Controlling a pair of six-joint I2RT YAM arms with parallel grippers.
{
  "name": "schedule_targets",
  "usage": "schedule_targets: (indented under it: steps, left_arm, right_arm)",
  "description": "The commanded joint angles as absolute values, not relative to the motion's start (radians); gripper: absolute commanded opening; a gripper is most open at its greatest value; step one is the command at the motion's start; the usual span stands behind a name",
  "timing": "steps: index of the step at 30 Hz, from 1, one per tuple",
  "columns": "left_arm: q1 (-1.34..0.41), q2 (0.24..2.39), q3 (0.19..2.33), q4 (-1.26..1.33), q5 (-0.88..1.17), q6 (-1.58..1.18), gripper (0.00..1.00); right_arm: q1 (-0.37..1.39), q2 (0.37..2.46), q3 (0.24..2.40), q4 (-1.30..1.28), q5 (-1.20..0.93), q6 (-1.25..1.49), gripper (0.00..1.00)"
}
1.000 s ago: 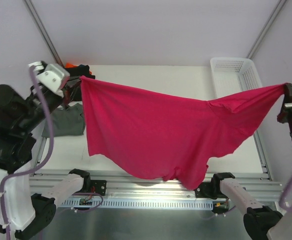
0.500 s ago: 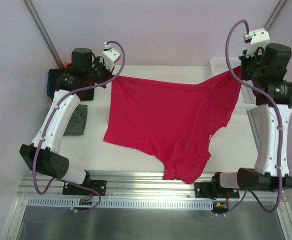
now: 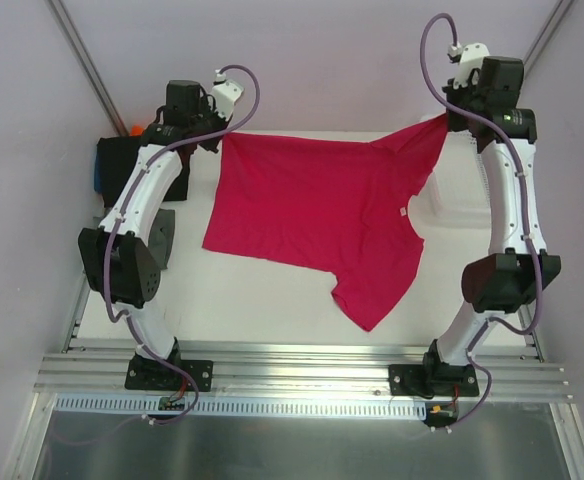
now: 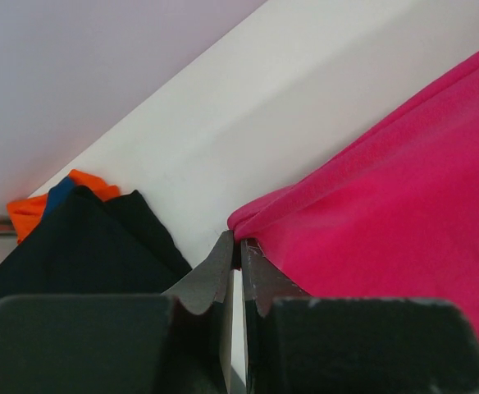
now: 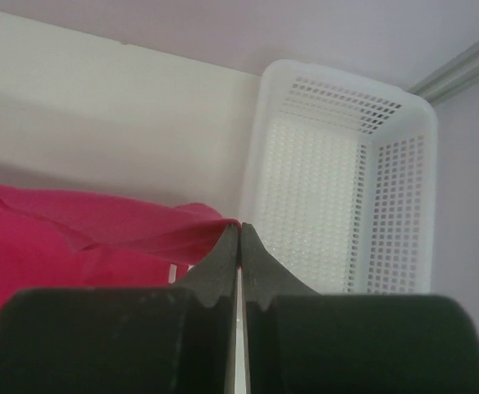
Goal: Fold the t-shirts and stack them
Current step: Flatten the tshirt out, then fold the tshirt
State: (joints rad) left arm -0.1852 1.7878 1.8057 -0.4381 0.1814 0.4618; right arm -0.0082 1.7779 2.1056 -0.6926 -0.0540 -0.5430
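Item one, crimson-pink t-shirt (image 3: pixel 312 215): opened out across the far half of the white table (image 3: pixel 262 300), its far edge drawn taut between the two arms, its body spread towards the middle of the table and narrowing to a point that reaches towards the near right; a small white label (image 3: pixel 400 211) shows on the cloth near the right side. Item two, left gripper (image 4: pixel 238 246): at the far left of the table, jaws closed tight together with the far-left corner of the crimson-pink t-shirt pinched at their tips, the cloth bunching where it meets them. Item three, right gripper (image 5: pixel 239 234): at the far right, jaws likewise pressed shut, nipping a thin fold of the far-right corner of the same garment, which rises from the table towards the tips; how high either corner is lifted cannot be told. Item four, folded garments at the far-left corner of the table, just beside the left gripper: black shirt (image 4: pixel 75 254) uppermost, with the edges of an orange shirt (image 4: pixel 26 215) and a blue shirt (image 4: pixel 59 194) showing beyond it. Item five, grey-green shirt (image 3: pixel 165 235): folded on the left side of the table, nearer than the black one, largely hidden by the left arm. Item six, white plastic mesh basket (image 5: pixel 338 189): at the far-right corner of the table, just beside the right gripper and the held corner
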Motion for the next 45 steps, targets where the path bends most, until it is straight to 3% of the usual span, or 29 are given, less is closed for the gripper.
schedule_targets:
  steps: [1,12,20,25,38,45]
  left_arm:
    - [-0.17,1.816,1.861,-0.394,0.147,0.471,0.0]
    - [-0.155,1.868,1.862,-0.396,0.08,0.514,0.0]
    - [-0.135,1.844,1.757,-0.396,0.055,0.488,0.0]
    - [-0.123,1.87,1.744,-0.394,0.038,0.5,0.0]
    - [-0.109,2.195,2.202,-0.394,0.025,0.448,0.0]
    - [-0.107,2.279,2.296,-0.376,0.015,0.46,0.0]
  right_arm:
    - [0.031,1.822,2.158,-0.646,-0.077,-0.549,0.01]
    - [0.084,1.928,2.18,-0.656,-0.089,-0.549,0.01]
    - [0.087,1.872,1.991,-0.68,-0.097,-0.583,0.0]
    - [0.058,1.911,2.006,-0.669,-0.077,-0.583,0.01]
    - [0.051,2.062,2.218,-0.617,-0.008,-0.561,0.0]
    - [0.057,2.121,2.276,-0.586,0.043,-0.557,0.01]
